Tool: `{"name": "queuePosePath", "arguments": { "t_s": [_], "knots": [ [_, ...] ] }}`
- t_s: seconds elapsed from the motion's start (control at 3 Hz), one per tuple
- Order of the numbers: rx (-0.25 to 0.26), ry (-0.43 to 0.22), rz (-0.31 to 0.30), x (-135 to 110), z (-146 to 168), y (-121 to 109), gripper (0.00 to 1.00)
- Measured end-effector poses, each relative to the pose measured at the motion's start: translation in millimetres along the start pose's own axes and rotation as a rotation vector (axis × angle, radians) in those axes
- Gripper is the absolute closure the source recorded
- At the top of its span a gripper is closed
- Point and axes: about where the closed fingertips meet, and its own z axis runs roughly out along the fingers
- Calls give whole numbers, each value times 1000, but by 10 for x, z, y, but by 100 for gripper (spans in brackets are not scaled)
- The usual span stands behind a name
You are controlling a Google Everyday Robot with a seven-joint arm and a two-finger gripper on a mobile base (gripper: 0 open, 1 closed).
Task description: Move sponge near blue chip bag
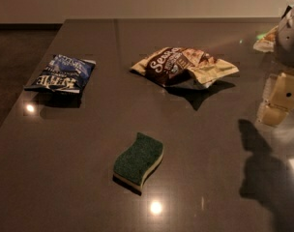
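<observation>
Green-topped sponge (138,161) lies flat on the tabletop (55,187), front centre, well apart from the blue chip bag (60,74) at rear left. Gripper (278,100) hangs at the far right, touching nothing; it is fully open.

Risks as we see them:
- The brown chip bag (185,66) sits near a straight path across, so a low sweep could drag it.
- The sponge is low and soft, so a shallow grasp may slip.
- The blue bag is close to the tabletop's left edge, so an overshoot could nudge it off.
</observation>
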Motion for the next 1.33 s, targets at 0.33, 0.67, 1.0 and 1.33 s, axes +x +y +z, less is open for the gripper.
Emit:
{"name": "queuePosePath", "arguments": {
  "t_s": [0.33, 0.67, 1.0, 1.33],
  "knots": [
    [0, 0, 0, 0, 0, 0, 0],
    [-44, -30, -51, -241, 69, 88, 0],
    [-94, -65, -123, -568, 192, 220, 0],
    [-147, -81, -208, -925, 426, 414, 0]
  ]
}}
